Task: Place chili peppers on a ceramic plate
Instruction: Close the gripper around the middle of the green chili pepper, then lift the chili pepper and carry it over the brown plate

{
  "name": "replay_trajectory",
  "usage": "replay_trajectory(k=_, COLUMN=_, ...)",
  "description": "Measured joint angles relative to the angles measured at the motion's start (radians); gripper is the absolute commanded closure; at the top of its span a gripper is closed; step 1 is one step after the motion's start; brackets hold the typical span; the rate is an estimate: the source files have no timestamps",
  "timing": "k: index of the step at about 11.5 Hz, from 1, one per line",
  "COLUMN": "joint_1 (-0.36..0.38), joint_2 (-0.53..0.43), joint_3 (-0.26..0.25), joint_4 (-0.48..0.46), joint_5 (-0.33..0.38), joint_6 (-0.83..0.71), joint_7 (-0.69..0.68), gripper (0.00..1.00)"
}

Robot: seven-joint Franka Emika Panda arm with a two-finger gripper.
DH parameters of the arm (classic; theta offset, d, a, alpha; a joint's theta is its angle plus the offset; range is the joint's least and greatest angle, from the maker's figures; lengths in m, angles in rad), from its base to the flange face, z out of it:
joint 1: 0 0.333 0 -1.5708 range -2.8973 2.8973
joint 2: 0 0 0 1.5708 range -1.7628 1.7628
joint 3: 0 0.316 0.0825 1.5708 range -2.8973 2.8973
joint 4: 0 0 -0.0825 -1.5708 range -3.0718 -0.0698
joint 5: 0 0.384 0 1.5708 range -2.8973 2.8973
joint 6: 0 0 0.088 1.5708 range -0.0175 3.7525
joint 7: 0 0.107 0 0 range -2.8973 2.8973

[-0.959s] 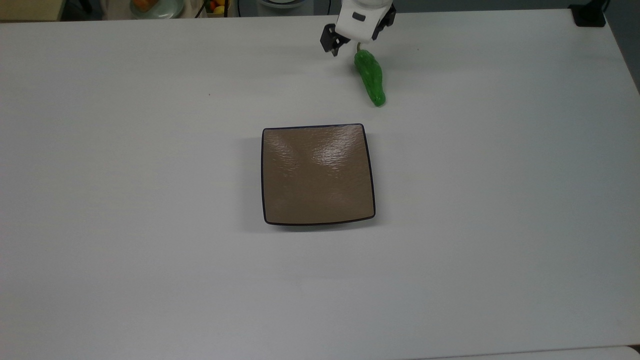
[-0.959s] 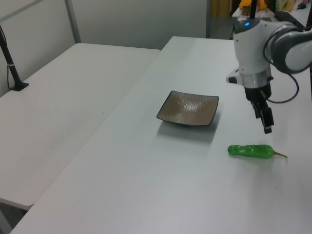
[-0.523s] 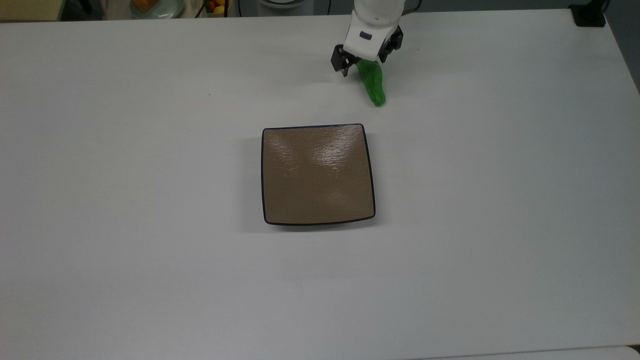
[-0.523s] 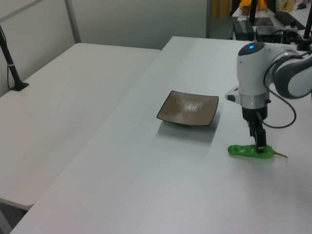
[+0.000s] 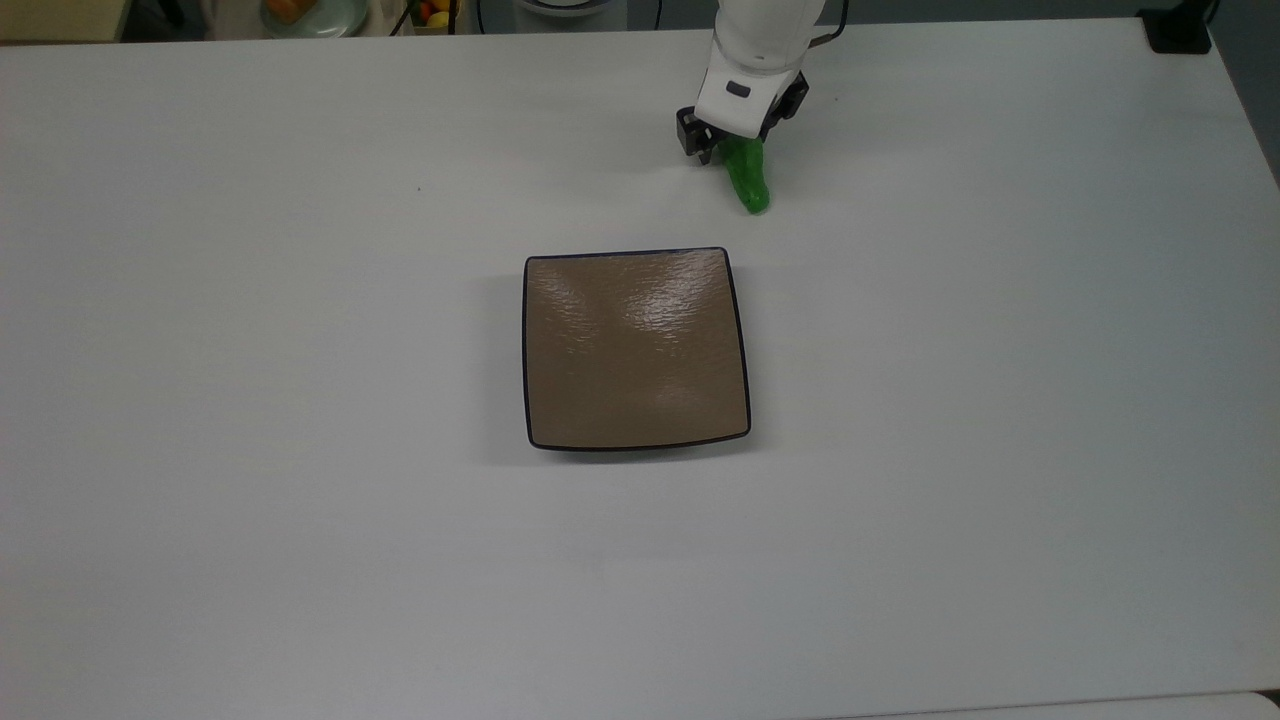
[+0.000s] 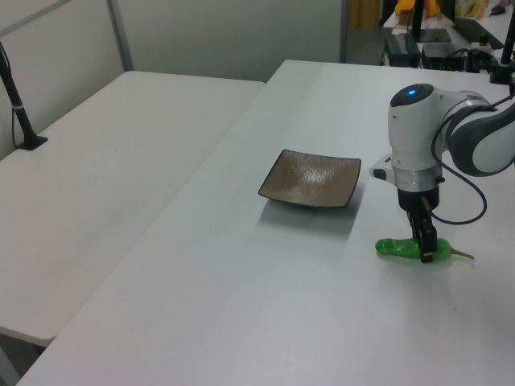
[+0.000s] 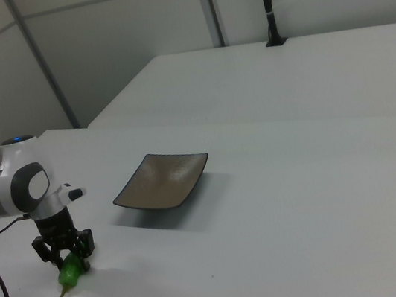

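Nothing between ceramic plate (image 5: pixel 637 347) and chili pepper (image 5: pixel 750 183) on the white bench (image 5: pixel 300 550); arm upright, tool (image 5: pixel 728 146) lowered over the pepper's stem end, fingers open astride it; pepper flat on bench, near the plate's top-right corner in the top view; plate bare.

The ceramic plate (image 5: pixel 636 350) is glossy tan-brown with a thin dark rim — its glaze catches light in faint ripples. The chili pepper (image 5: pixel 749 178) looks waxy, bright green and shiny. The table (image 5: pixel 300 500) is smooth, matt white. The gripper (image 5: pixel 735 150) combines glossy white plastic casing with matt black fingers.
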Motion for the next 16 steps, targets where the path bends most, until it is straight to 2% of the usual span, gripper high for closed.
replay_trajectory(k=4, joint_1=0.0, joint_2=-0.002, joint_3=0.0, joint_4=0.004, joint_5=0.0, joint_6=-0.002, joint_7=0.003, gripper=1.0)
replay_trajectory(k=6, joint_1=-0.004, joint_2=-0.009, joint_3=0.0, joint_4=0.042, joint_5=0.0, joint_6=-0.065, joint_7=0.005, gripper=1.0)
replay_trajectory(k=8, joint_1=-0.023, joint_2=-0.023, joint_3=-0.002, joint_4=0.138, joint_5=0.0, joint_6=-0.181, joint_7=0.009, gripper=1.0)
replay_trajectory(k=11, joint_1=-0.091, joint_2=-0.03, joint_3=-0.025, joint_4=0.319, joint_5=0.0, joint_6=-0.316, joint_7=0.009, gripper=1.0)
replay_trajectory(k=14, joint_1=-0.136, joint_2=-0.002, joint_3=-0.061, joint_4=0.435, joint_5=0.0, joint_6=-0.329, joint_7=0.009, gripper=1.0)
replay_trajectory(k=16, joint_1=-0.174, joint_2=0.061, joint_3=-0.065, joint_4=0.521, joint_5=0.0, joint_6=-0.329, joint_7=0.009, gripper=1.0)
